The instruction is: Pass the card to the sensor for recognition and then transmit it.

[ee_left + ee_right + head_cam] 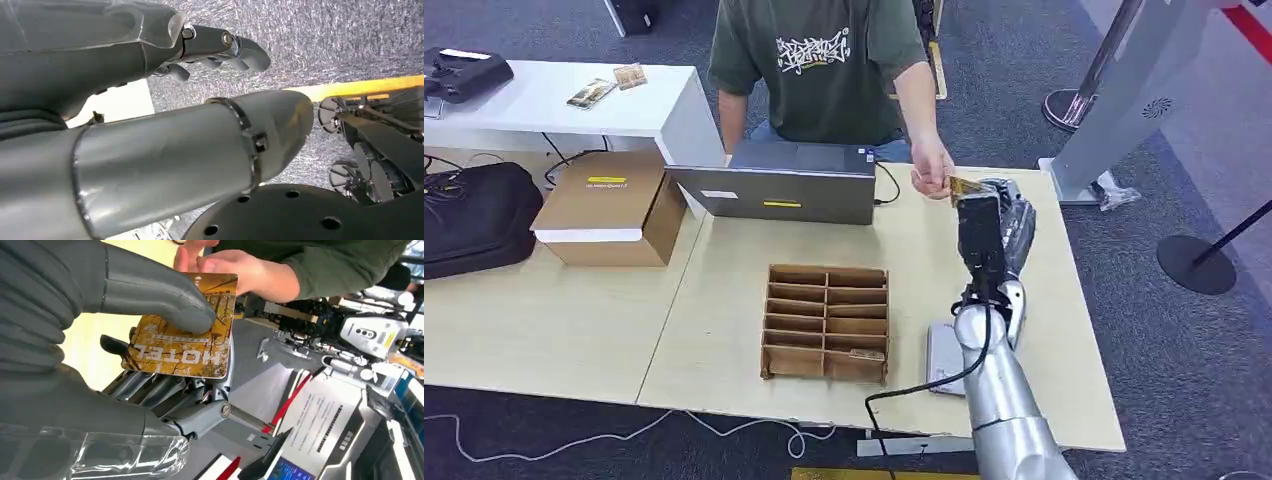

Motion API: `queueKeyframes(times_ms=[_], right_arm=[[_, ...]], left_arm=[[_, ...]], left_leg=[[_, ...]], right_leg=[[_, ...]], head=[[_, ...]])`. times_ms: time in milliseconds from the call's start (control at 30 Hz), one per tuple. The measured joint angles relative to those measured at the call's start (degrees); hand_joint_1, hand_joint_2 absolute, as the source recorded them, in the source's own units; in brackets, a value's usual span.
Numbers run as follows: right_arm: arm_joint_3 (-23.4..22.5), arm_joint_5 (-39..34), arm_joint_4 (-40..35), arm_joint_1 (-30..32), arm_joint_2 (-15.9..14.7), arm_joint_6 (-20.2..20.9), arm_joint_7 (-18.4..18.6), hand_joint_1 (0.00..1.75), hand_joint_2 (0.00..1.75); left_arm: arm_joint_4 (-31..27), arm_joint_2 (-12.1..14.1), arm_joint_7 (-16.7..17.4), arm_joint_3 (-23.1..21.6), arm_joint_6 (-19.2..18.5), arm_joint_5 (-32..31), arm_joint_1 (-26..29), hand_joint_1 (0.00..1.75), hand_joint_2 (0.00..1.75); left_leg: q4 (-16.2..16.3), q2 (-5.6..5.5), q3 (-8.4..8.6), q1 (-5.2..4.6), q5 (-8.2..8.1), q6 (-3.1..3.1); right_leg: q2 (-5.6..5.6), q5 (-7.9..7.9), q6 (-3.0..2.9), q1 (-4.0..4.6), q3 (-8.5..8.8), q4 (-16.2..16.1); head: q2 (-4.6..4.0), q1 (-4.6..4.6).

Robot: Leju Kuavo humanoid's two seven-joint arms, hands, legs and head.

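card [182, 337], the gold hotel key card, sits pinched in your right hand [150, 365]: the thick thumb presses on its printed face and the darker fingers [155, 390] back it from underneath. in the head view you see that hand [999, 225] raised over the far right part of the light wooden table [724, 330], with the card [964, 186] at its far edge. a person's hand [932, 172] reaches from across the table and touches the card's far end; in the right wrist view that person's fingers [220, 262] are just behind the same edge, so only your right hand clearly has hold of it. the person sits behind a grey laptop [784, 185]. a cardboard divider tray [827, 322] lies near the table's middle, and a flat grey device [944, 358] lies just right of it, partly behind your arm. your left hand [220, 47] hangs above carpet, fingers open with nothing in them.
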Motion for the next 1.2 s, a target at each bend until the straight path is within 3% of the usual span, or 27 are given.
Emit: queueKeyframes(times_ms=[433,833,1200], right_arm=[[-1.0,0.0,-14.7,9.4,-0.9,0.2,3.2,1.75,1.75],[-3.8,-1.7,-23.7,16.1,-1.7,4.7,5.6,1.75,1.75],[-6.4,-0.9,-34.0,26.9,-2.0,7.3,9.1,1.75,1.75]], left_arm=[[0.2,-0.4,0.0,0.0,0.5,-0.4,0.1,0.00,0.00],[0.2,-0.4,0.0,0.0,0.6,0.2,0.1,0.00,0.00],[0.4,-0.5,0.0,0.0,0.9,0.6,0.1,0.00,0.00]], left_leg=[[0.0,0.00,0.00,0.00,0.00,0.00],[0.0,0.01,0.01,0.00,-0.01,0.02],[0.0,0.00,-0.01,0.00,-0.11,0.02]], right_leg=[[-0.01,0.00,0.00,0.00,0.01,0.0],[-0.01,-0.03,0.03,0.00,0.00,0.0],[-0.01,-0.08,0.01,0.00,0.01,0.0]], head=[[0.00,0.00],[0.00,0.00],[-0.02,0.00]])
